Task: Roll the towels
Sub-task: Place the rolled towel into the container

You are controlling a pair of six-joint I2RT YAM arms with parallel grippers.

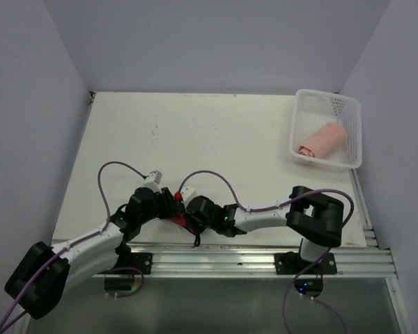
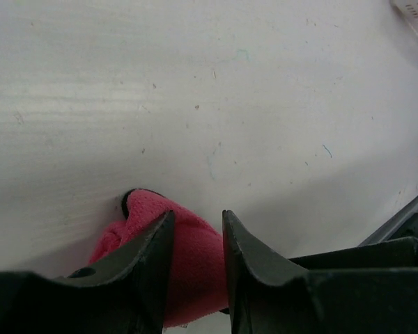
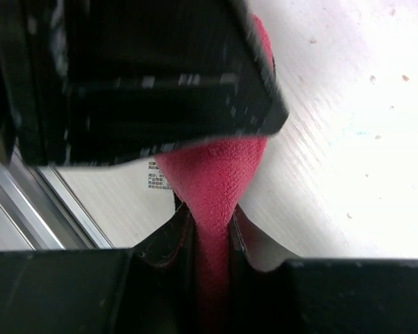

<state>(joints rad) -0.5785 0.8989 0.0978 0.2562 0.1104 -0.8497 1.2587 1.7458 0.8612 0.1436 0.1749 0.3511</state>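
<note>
- Nearest the arm bases, both hands meet over the red cloth (image 2: 150, 212). It lies on the bench (image 1: 195, 132) close to its near edge, left of centre.
- The left hand (image 2: 197, 217) has the cloth bunched between its fingers, but they are part open, not closed on the cloth.
- The right hand (image 3: 210, 214) pinches a thin fold of the same cloth, its jaws drawn in tight on it. The left hand's black body looms just above in that view.
- Judged from this, the red cloth is only gathered into a lump, not a tidy roll. Its rolling is under way and is what remains of the task.
- A small white tag (image 3: 157, 177) shows beside the fold; its print is too small to read.
- It is hard to tell how many turns the cloth has or where its free end lies. From above, the hands cover almost all of it, and each wrist view shows just a patch. The dark trim appears only as a thin edge.
- At the far right, the pink towel (image 1: 322, 141) lies rolled inside the white basket (image 1: 354, 136), so that half looks done. Whether it is rolled firmly cannot be made out at that distance.
</note>
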